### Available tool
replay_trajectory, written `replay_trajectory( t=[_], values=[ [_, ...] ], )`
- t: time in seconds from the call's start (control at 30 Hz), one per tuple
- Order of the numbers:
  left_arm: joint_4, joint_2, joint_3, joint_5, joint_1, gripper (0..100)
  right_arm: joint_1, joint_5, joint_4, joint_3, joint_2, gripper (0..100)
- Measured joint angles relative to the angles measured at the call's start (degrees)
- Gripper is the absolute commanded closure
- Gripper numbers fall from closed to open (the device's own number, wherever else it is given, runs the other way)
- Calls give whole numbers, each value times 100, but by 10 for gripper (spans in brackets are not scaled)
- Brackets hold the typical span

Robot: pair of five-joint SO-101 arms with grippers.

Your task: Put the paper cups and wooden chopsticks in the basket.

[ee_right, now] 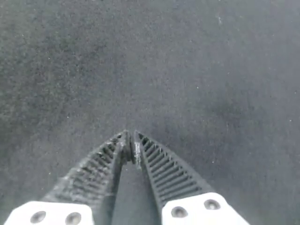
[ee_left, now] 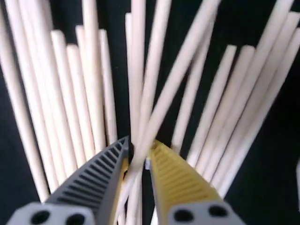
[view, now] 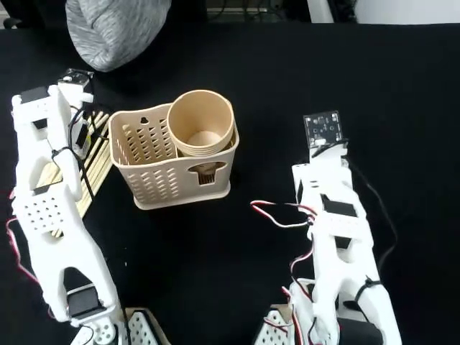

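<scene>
The left gripper is pinching with narrow jaws right where the wooden chopsticks are crossing, and that is where trouble is likely; it is probably closing on one slanted stick, though a second may be caught between the jaws too; a stick gripped at a crossing could be pivoting or sliding free on the lift, and neighbours leaning on it could be getting dragged and scattered over the black table; a long stick hanging unevenly could also be knocking the rim on the way over. The chopsticks are lying in a loose fan at nine o'clock of the basket, just beside its wall and under the left arm; none are sitting inside it yet. The paper cups are standing nested and upright in the basket's two o'clock corner. The right gripper is hanging over bare table at about four o'clock of the basket, jaws pressed together on nothing.
</scene>
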Motion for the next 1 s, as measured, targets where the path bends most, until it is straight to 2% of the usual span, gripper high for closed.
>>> replay_trajectory(
  t=[0.33,0.6,0.83,1.0],
  values=[
    [1486,-132,-642,0,123,971,0,0,0,0,0,983],
    [1644,-1345,-484,79,123,971,0,0,0,0,0,983],
    [809,-2743,624,571,123,971,0,0,0,0,0,983],
    [-536,-4246,2541,791,237,971,0,0,0,0,0,983]
  ],
)
